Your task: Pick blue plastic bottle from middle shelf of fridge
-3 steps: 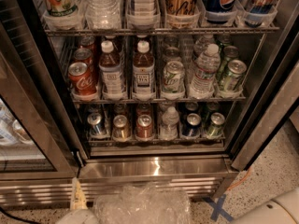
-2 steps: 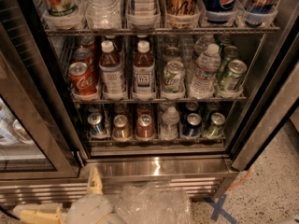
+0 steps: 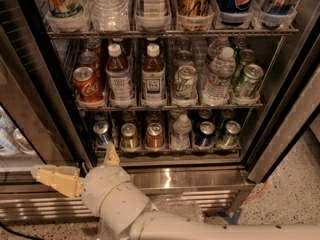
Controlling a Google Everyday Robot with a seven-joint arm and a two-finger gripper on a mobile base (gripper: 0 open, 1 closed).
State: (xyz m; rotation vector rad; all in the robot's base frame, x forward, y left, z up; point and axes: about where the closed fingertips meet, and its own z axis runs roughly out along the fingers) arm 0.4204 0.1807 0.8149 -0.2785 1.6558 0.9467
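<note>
The fridge (image 3: 190, 178) stands with its racks of drinks exposed. On the middle shelf (image 3: 170, 105), the blue plastic bottle (image 3: 119, 76) stands upright in the second lane from the left, with a white cap, dark drink and pale bluish label. A like bottle with a whiter, dark-printed label (image 3: 153, 75) stands just right of it. My gripper (image 3: 73, 160) is low at the left, in front of the fridge's base and well below the bottle. Its yellowish fingers (image 3: 54, 177) are spread open and hold nothing.
Red cola cans (image 3: 88, 84) stand left of the bottle; green cans (image 3: 185, 81) and a ribbed water bottle (image 3: 217, 74) stand to its right. Short cans (image 3: 154, 135) fill the rack below, cans and bottles (image 3: 107, 6) the rack above. A steel panel (image 3: 295, 129) stands at right, crumpled clear plastic (image 3: 175, 208) on the floor.
My arm has risen into view from the bottom edge. The gripper has moved up toward the fridge's base, and its fingers now show spread apart. The drinks have not moved.
</note>
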